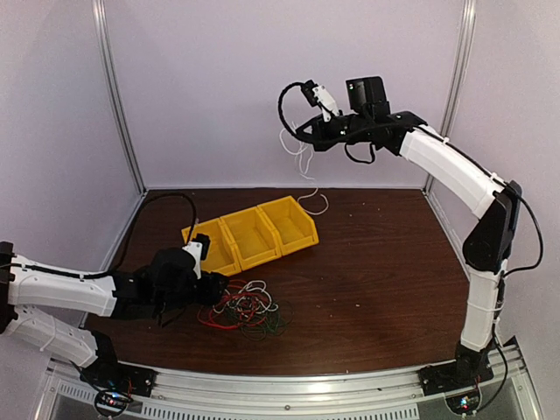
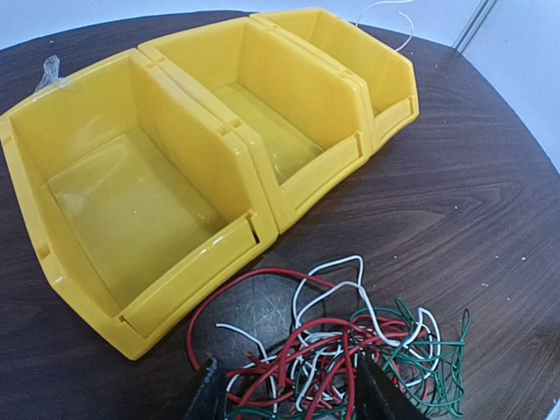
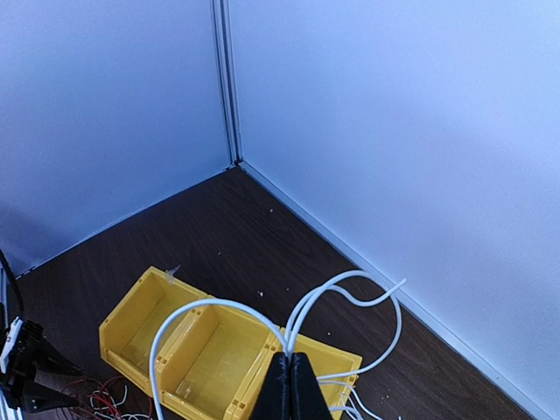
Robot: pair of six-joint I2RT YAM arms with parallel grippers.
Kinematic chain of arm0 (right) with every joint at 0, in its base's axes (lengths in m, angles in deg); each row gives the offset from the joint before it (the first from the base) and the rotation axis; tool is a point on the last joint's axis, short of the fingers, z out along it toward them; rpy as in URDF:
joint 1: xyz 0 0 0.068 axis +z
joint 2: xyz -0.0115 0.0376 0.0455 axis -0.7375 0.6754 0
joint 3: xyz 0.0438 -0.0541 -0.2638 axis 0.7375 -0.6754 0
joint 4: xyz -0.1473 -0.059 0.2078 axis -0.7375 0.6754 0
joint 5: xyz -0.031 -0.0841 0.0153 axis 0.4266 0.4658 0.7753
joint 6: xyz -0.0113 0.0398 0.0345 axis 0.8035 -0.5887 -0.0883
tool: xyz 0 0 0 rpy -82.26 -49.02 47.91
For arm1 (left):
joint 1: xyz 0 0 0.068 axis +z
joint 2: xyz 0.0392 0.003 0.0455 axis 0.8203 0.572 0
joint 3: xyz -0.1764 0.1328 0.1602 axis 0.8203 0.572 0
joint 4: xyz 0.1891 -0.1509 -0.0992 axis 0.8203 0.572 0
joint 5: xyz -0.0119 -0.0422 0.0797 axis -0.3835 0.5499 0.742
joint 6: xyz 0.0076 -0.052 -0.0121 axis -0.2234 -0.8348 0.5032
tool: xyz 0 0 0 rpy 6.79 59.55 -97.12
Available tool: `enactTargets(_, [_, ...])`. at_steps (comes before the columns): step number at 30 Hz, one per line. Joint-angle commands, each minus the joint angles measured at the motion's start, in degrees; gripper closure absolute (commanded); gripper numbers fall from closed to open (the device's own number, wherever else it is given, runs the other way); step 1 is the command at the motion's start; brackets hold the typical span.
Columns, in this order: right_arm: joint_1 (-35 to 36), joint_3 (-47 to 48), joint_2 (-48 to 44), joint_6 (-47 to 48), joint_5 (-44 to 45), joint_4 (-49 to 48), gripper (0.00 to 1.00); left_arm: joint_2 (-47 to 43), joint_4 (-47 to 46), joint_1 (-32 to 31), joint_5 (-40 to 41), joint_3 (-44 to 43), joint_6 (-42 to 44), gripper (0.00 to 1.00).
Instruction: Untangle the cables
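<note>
Some cables (image 2: pixel 343 348) run off-frame between the left gripper's (image 2: pixel 287 372) spread fingers.

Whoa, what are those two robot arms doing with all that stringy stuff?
They are sorting out a tangle of cables. The right gripper is shut on a white cable and holds it high in the air, with the rest hanging down to the table by the yellow bins. The left gripper is open, down low at the pile of red, white and green cables lying in front of the bins. All three bins are empty.
</note>
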Motion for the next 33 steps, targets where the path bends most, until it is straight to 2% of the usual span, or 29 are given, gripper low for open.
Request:
enactTargets(1, [1.79, 3.81, -3.24, -0.89, 0.29, -1.47, 1.0, -0.63, -1.81, -0.27, 1.92, 0.0, 0.24, 0.48])
enactTargets(10, [3.73, 1.99, -5.75, -0.61, 1.19, -2.21, 1.0, 0.8, -1.93, -0.28, 1.63, -1.28, 0.97, 0.48])
enactTargets(20, [3.85, 0.16, -1.14, -0.14, 1.79, -3.0, 1.0, -1.29, -1.62, -0.26, 1.35, -0.11, -0.35, 0.48])
enactTargets(33, [3.63, -8.29, 6.1, 0.39, 4.49, -9.29, 1.0, -3.57, -1.78, -0.26, 1.59, 2.38, -1.92, 0.48])
